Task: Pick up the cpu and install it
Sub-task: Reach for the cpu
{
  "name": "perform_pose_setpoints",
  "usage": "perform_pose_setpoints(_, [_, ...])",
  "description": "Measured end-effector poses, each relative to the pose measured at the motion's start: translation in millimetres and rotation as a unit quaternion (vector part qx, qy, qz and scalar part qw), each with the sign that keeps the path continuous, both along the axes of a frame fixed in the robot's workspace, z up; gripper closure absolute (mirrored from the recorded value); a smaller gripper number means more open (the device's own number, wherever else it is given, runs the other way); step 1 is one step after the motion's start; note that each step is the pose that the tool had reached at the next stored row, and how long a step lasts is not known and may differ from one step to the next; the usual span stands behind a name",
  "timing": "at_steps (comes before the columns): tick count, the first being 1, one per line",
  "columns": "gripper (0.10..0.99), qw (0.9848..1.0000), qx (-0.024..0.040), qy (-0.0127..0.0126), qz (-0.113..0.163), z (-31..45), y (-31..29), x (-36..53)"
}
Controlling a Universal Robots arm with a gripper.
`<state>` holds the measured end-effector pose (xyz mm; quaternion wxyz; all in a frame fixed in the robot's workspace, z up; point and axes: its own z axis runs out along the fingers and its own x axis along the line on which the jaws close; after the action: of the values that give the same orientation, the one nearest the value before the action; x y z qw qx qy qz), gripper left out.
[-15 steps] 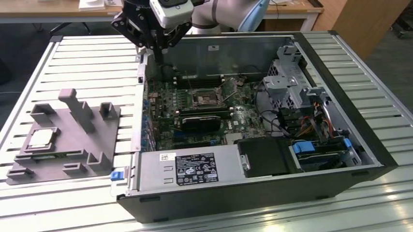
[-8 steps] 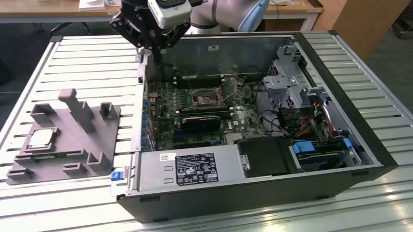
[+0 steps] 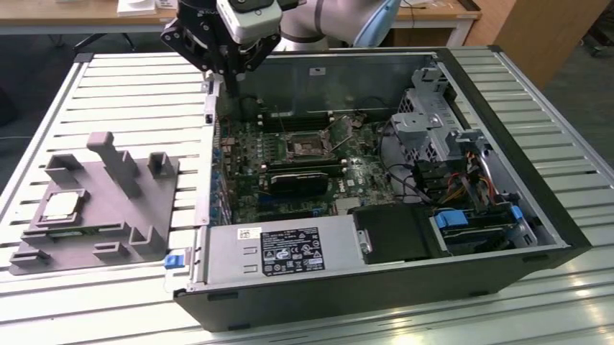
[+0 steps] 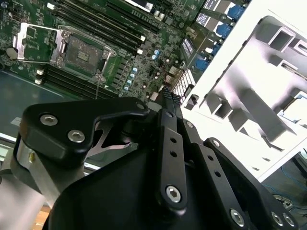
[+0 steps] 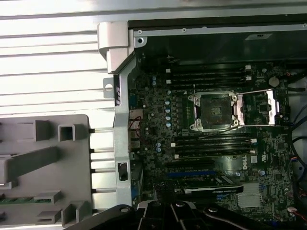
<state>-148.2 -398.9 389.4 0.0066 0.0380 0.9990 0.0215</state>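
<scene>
1. Slatted metal table (image 3: 115,93) carries everything. The exterior view takes in only part of its spread.
2. An open computer case (image 3: 384,295) lies on its side on the table, with the motherboard facing up.
3. A grey fixture block (image 3: 120,215) sits on the table just beside the case, at the exterior view's left.
4. The gripper (image 3: 230,90) hangs over the case's far left corner. The second wrist view shows what the exterior view does not: its fingers (image 4: 168,110) are pressed together with nothing between them.
5. The socket (image 5: 213,111) sits near the board's middle. The first wrist view looks straight down on it, and its metal frame (image 5: 259,108) is folded open alongside.
6. The cpu (image 3: 60,206) lies flat in a recess at the block's near left, in the exterior view. It is well apart from both gripper and socket. Its silver face points up, its edges run roughly with the block's, and its outline looks square – no long axis to tell.
</scene>
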Motion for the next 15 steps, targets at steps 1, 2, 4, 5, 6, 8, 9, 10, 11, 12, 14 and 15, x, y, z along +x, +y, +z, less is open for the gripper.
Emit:
perform_pose_setpoints(1, [0.980, 1.0000, 0.0000, 0.0001, 0.000, -0.1, 0.0, -0.4])
perform_pose_setpoints(2, [0.980, 1.0000, 0.0000, 0.0002, 0.000, -0.2, 0.0, -0.7])
perform_pose_setpoints(4, [0.980, 1.0000, 0.0000, 0.0005, 0.000, -0.3, 0.0, -1.4])
perform_pose_setpoints(5, [0.980, 1.0000, 0.0000, 0.0006, 0.000, -0.3, 0.0, -1.8])
perform_pose_setpoints(6, [0.980, 1.0000, 0.0000, 0.0007, 0.000, -0.4, 0.0, -2.1])
perform_pose_setpoints(8, [0.980, 1.0000, 0.0000, 0.0009, 0.000, -0.5, 0.0, -2.7])
perform_pose_setpoints(9, [0.980, 1.0000, 0.0000, 0.0011, 0.000, -0.6, 0.0, -3.0])
perform_pose_setpoints(10, [0.980, 1.0000, 0.0000, 0.0012, 0.000, -0.7, 0.0, -3.3])
perform_pose_setpoints(11, [0.980, 1.0000, 0.0000, 0.0014, 0.000, -0.7, 0.0, -3.5])
perform_pose_setpoints(12, [0.980, 1.0000, 0.0000, 0.0015, 0.000, -0.8, 0.0, -3.8])
perform_pose_setpoints(14, [0.980, 1.0000, 0.0000, 0.0017, 0.000, -1.0, 0.0, -4.4])
perform_pose_setpoints(15, [0.980, 1.0000, 0.0000, 0.0018, 0.000, -1.0, 0.0, -4.7])
